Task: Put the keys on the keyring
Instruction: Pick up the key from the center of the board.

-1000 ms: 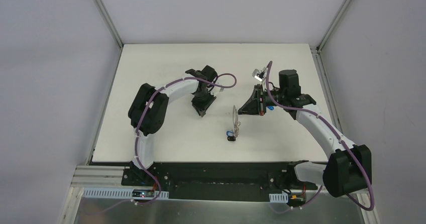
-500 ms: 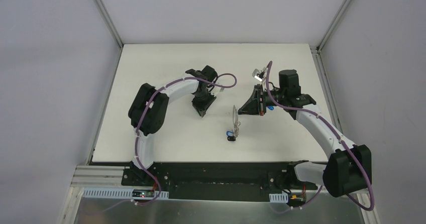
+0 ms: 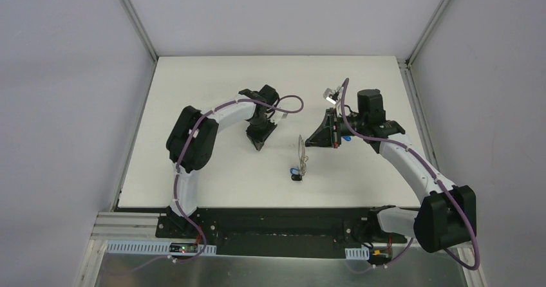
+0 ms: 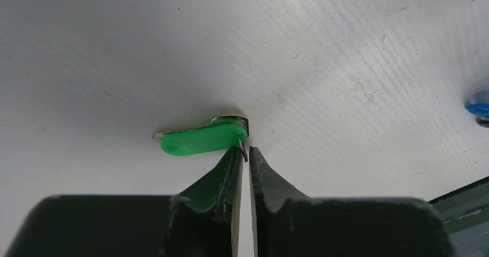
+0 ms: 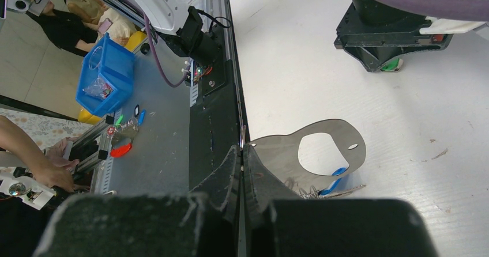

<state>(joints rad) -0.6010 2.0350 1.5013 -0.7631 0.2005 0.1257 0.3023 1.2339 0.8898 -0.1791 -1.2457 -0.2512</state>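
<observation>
Two silver metal keys: one green-headed key (image 4: 199, 140) at the left pincer (image 4: 243, 152) tips, one blue-headed key (image 5: 336, 178) beyond the right pincer (image 5: 241, 148). One pale grey oval keyring (image 5: 271, 159).

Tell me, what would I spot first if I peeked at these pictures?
A bright green key lies on the white table, right at the tips of the left gripper. The right gripper is shut on a pale grey keyring, with a blue key showing just below its loop.

Green key (image 4: 202, 140): lying flat, small wire ring at head end, well left of keyring. Keyring (image 5: 279, 153): pale grey oval plate (big hole in middle), standing on edge. Blue key (image 5: 337, 173) and black tag (image 3: 297, 177) at its near end.
</observation>
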